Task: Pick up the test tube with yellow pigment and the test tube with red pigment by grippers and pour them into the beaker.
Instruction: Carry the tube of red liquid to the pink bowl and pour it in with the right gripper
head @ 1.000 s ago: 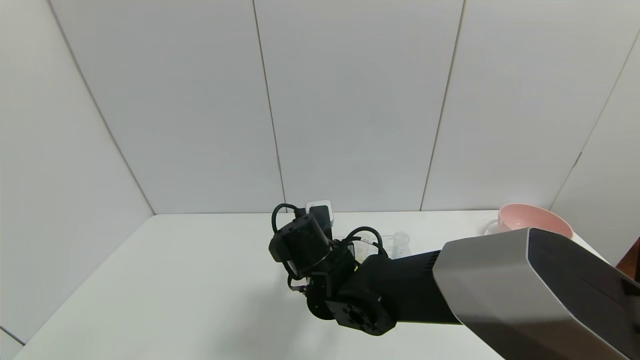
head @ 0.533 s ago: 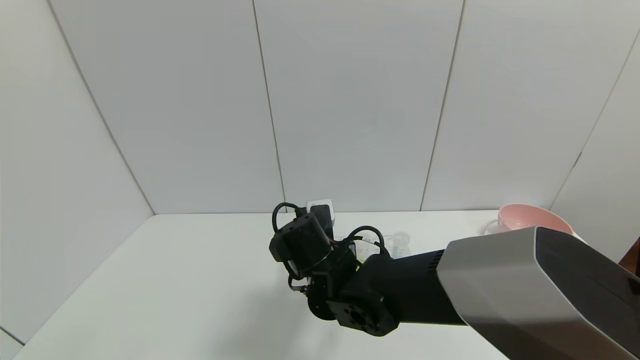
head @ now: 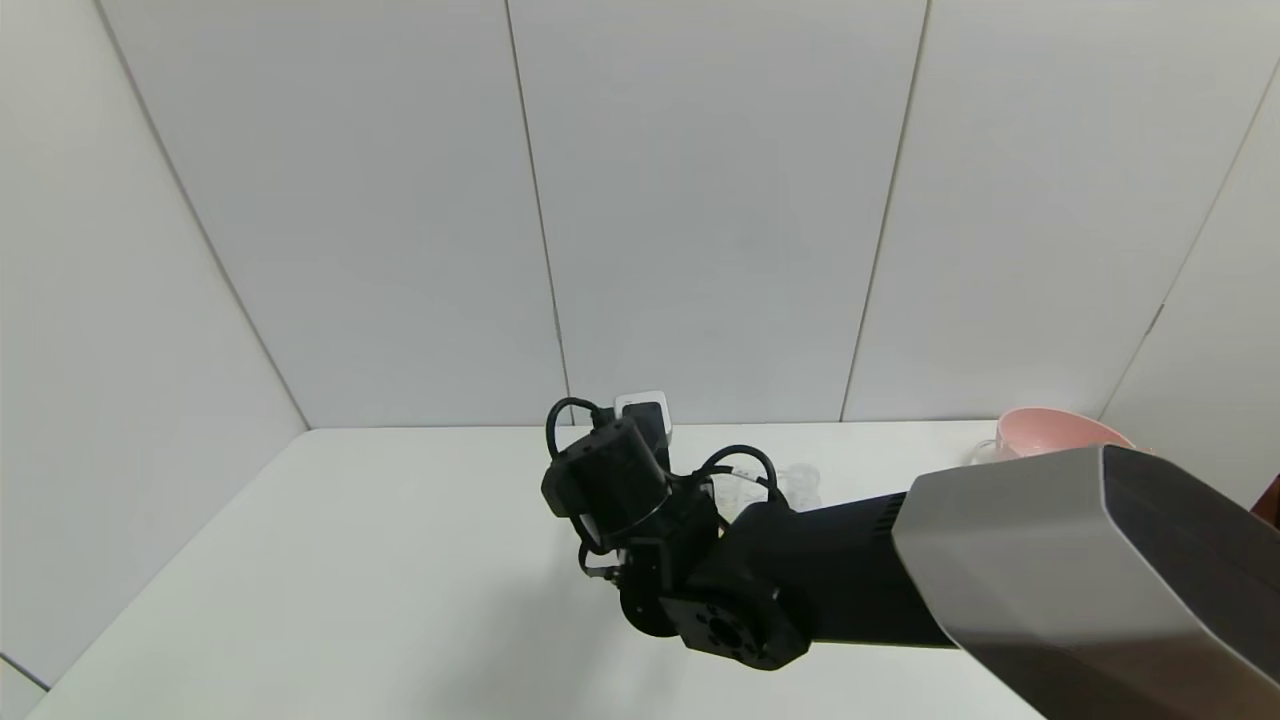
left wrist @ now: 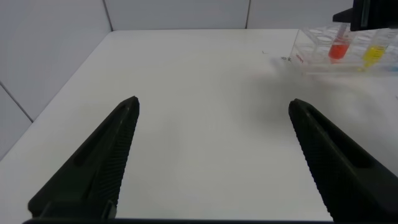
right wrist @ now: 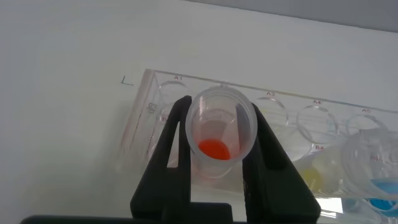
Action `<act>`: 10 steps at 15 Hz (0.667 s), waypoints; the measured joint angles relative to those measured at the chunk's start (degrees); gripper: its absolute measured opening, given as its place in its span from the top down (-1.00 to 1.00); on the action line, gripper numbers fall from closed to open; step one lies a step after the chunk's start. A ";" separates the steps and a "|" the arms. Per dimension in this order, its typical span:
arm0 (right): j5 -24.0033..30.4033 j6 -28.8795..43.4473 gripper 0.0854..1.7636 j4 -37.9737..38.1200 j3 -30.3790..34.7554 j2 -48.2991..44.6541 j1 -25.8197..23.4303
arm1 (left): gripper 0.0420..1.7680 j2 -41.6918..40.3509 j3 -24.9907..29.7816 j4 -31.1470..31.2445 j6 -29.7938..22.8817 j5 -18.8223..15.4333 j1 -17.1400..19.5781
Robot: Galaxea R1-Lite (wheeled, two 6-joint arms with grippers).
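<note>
In the right wrist view my right gripper (right wrist: 219, 109) is shut on the test tube with red pigment (right wrist: 219, 148), gripping it just under its flared rim, over the clear rack (right wrist: 147, 113). The test tube with yellow pigment (right wrist: 323, 172) stands in the rack beside it. From the left wrist view the red tube (left wrist: 337, 51) and yellow tube (left wrist: 373, 55) show far off in the rack (left wrist: 309, 45). My left gripper (left wrist: 212, 104) hangs open over bare table, holding nothing. The right wrist (head: 610, 485) hides the tubes in the head view. I cannot make out the beaker for certain.
A tube of blue liquid (right wrist: 375, 200) stands in the rack past the yellow one. A pink bowl (head: 1055, 432) sits at the table's far right corner, with a clear glass shape (head: 985, 453) just to its left. White walls close the table's back and left.
The right gripper has closed on the red tube. The right arm and wrist have since risen slightly and shifted a little right.
</note>
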 joint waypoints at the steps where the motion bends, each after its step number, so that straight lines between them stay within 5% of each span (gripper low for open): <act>1: 0.24 -1.16 0.47 0.00 0.17 -0.77 -0.04 | -0.94 0.00 0.00 0.00 0.00 0.00 0.00; 10: 5.28 -8.05 0.47 0.29 0.44 -7.17 -0.20 | -0.94 0.00 0.00 0.00 0.00 0.00 0.00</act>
